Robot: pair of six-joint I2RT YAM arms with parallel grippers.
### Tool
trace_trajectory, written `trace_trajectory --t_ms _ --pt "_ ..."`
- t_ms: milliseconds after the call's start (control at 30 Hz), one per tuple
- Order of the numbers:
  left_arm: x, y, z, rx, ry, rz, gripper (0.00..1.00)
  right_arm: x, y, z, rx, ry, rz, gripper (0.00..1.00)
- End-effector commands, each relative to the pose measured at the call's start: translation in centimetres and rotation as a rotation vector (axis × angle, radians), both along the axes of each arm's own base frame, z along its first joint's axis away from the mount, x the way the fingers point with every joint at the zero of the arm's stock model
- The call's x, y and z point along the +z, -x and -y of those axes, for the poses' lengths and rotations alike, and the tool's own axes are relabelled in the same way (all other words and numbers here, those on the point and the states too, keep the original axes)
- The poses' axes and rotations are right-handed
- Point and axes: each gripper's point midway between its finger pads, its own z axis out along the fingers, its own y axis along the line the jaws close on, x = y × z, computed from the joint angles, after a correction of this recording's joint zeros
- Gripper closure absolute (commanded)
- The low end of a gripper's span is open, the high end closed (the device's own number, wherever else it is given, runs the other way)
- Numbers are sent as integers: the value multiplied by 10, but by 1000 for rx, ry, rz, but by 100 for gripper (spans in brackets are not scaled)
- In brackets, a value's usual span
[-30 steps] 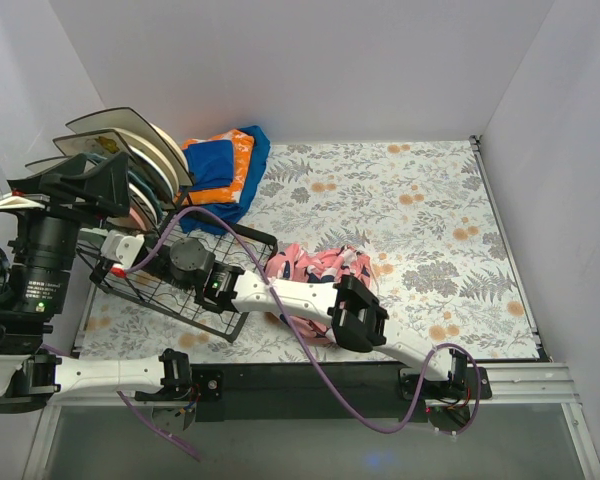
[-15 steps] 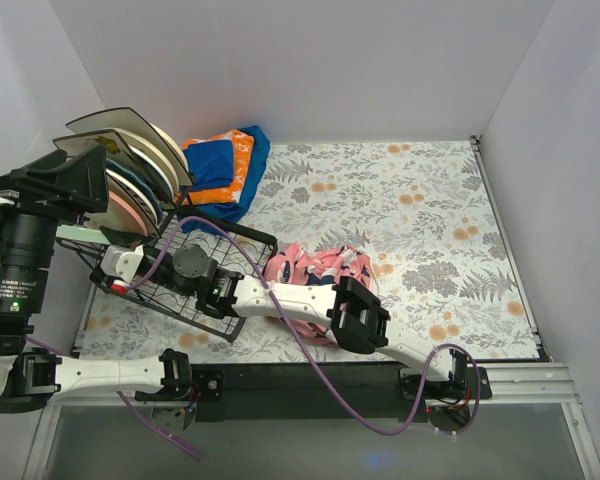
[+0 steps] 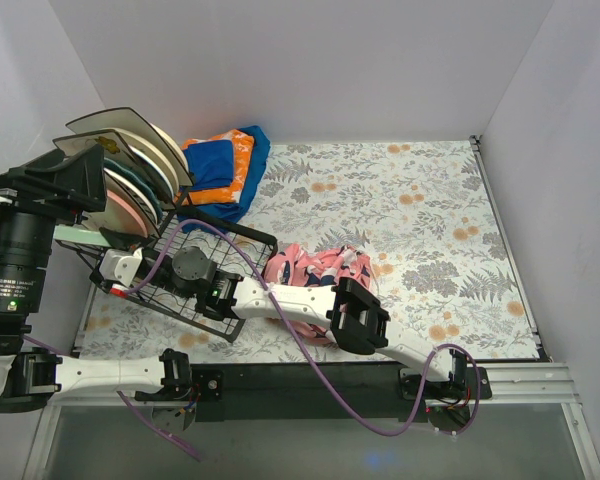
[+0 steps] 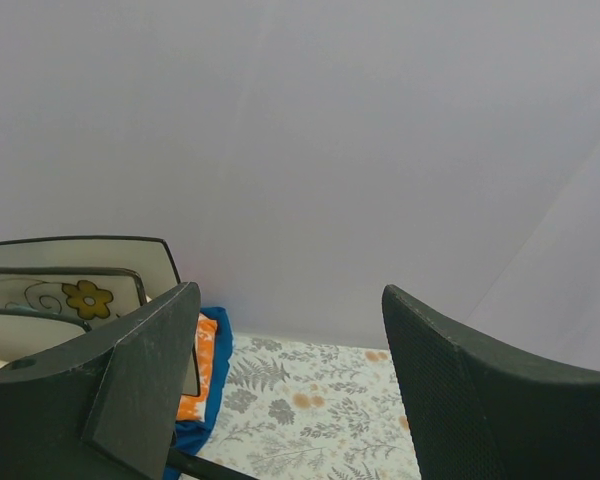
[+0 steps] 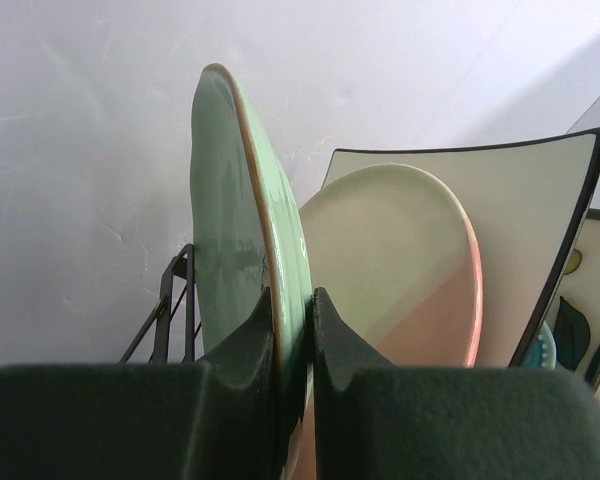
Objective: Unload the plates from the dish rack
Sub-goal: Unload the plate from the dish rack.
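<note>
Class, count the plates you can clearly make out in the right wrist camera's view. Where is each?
4: the mint green plate held in the right gripper; the cream-and-pink plate behind it; the cream square plate further back; the leaf-patterned plate at the right edge. Others may be hidden.

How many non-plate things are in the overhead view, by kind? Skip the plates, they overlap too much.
dish rack: 1
pink patterned cloth: 1
blue-orange cloth pile: 1
arms: 2 (left arm, right arm)
Total: 5
</note>
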Motion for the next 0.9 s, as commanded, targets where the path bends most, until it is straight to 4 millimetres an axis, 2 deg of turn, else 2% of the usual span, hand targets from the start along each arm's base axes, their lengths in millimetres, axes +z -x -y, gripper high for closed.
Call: trace_trajectory --t_ms 0,367,667,867 --pt "0 -1 0 12 -24 -9 28 129 25 57 39 -312 45 99" --pt "-2 -1 0 14 -24 -13 28 144 18 71 51 -393 -53 99" --pt "2 -1 -2 19 -25 -9 28 151 5 82 45 -441 -107 99" --pt "5 -2 -1 25 -38 -6 28 162 -9 94 28 -480 -124 99"
